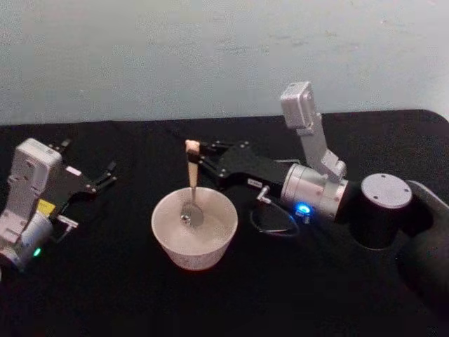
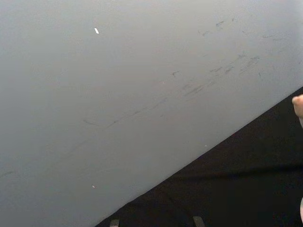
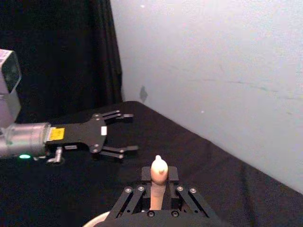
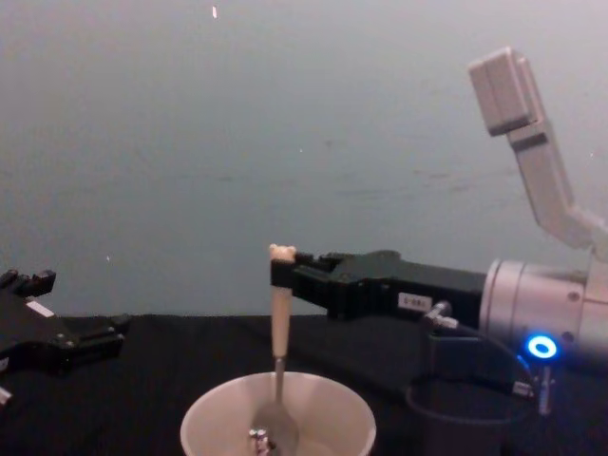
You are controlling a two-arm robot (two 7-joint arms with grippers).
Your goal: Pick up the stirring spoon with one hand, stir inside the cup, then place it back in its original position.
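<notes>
Gripping the spoon (image 1: 191, 179) by its cream handle just below the bear head, the right gripper (image 1: 200, 157) holds it upright, metal bowl down inside the cup (image 1: 170, 242) mid-table (image 1: 105, 288). Far left, the left gripper (image 1: 109, 175) rests idle, fingers spread apart.

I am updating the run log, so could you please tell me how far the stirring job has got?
Done: the slim cream-handled metal stirring spoon is picked up; the right gripper has its jaws shut on the handle. In hand: the spoon's bowl sits inside the wide round cream-white cup. Left: stirring, then setting it back down. The left gripper sits idle, open, off to the left.
</notes>
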